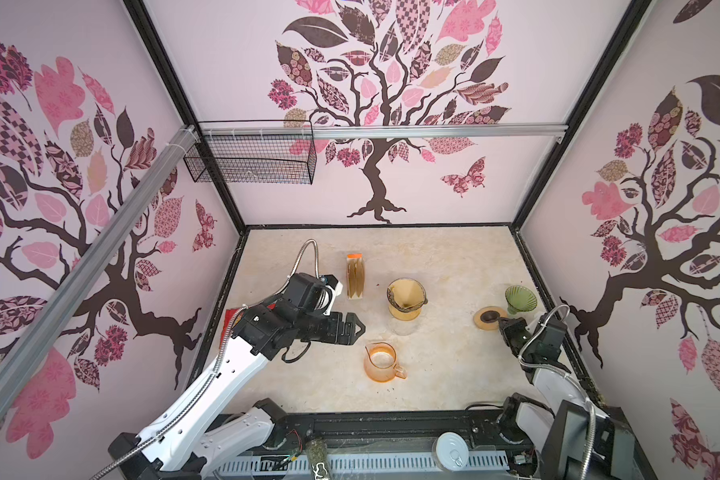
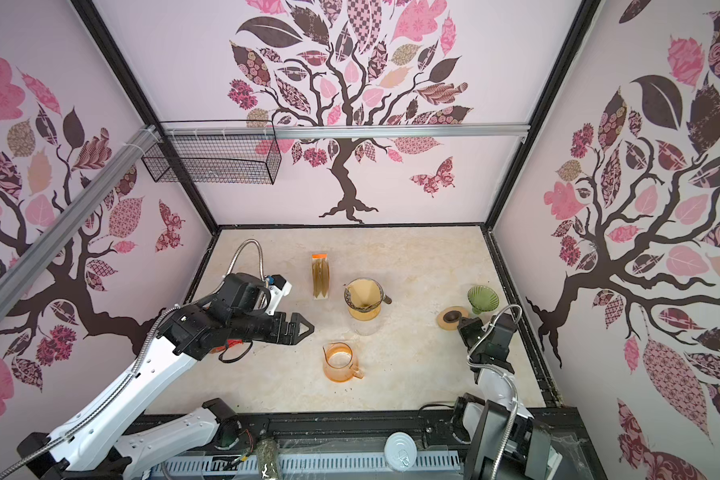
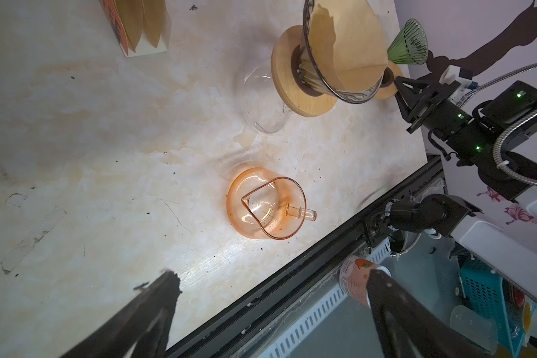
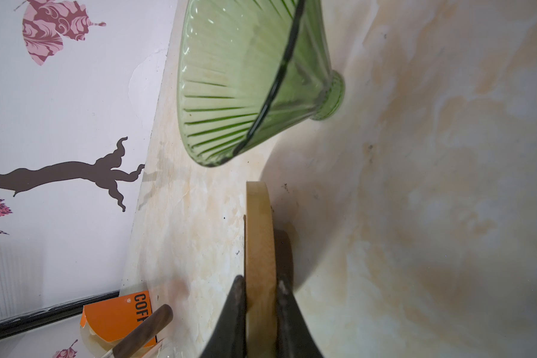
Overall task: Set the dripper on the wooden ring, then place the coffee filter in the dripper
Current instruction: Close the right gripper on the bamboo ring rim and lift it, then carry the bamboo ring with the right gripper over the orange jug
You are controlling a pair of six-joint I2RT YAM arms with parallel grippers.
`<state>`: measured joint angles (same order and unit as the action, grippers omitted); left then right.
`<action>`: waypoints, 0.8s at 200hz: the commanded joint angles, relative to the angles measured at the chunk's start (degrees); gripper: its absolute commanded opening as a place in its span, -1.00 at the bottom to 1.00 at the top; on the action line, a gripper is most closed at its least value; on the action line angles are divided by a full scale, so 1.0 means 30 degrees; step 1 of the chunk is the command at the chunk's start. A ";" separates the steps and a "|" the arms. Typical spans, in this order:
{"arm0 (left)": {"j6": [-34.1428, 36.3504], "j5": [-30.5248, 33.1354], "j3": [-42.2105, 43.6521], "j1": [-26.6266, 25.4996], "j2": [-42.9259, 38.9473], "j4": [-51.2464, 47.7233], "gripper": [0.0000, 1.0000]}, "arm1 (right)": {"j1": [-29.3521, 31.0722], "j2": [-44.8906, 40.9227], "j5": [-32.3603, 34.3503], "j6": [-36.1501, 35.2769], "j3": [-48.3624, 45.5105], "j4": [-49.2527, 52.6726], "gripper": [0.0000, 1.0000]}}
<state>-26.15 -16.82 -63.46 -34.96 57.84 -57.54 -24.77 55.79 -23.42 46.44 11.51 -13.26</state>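
Coffee filter (image 3: pixel 348 46) lines dripper (image 3: pixel 315 81), box (image 4: pixel 115 316) reads "COFF", left jaws released, right jaws grip wooden ring (image 4: pixel 259 248).

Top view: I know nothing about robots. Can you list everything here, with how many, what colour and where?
paper filter: one, tan, inside the dripper
dripper: one, dark glass with wooden collar, on the carafe, mid-table
carafe: one, clear glass, under the dripper
filter pack: one, orange top, brown filters, behind and left of the dripper
pitcher: one, orange glass, in front of the dripper
glass cone: one, green, right side of the table
wooden ring: one, tan, beside the cone
wire basket: one, black, hung on the back wall
can: one, white lid, front ledge
left gripper: black, open, above the table left of the pitcher
right gripper: black, shut on the wooden ring's edge
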 commanded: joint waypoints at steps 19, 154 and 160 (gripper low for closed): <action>0.0044 0.0105 0.0415 0.0066 -0.0308 0.0111 0.96 | -0.0058 -0.1325 -0.0645 -0.0112 -0.0145 0.2991 -1.00; -0.0235 0.0643 0.1009 0.0078 -0.1198 -0.2001 0.96 | 0.3177 -0.3443 -0.3089 0.2112 0.3395 0.8191 -1.00; -0.0190 0.0826 0.0996 0.0081 -0.1247 -0.2134 0.96 | 0.3429 -0.3450 -0.3096 0.2107 0.3637 0.8437 -1.00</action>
<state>-26.98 -15.64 -61.36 -34.96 55.11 -62.04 -16.47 46.22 -30.41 51.16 17.91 8.16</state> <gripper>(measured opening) 0.979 0.161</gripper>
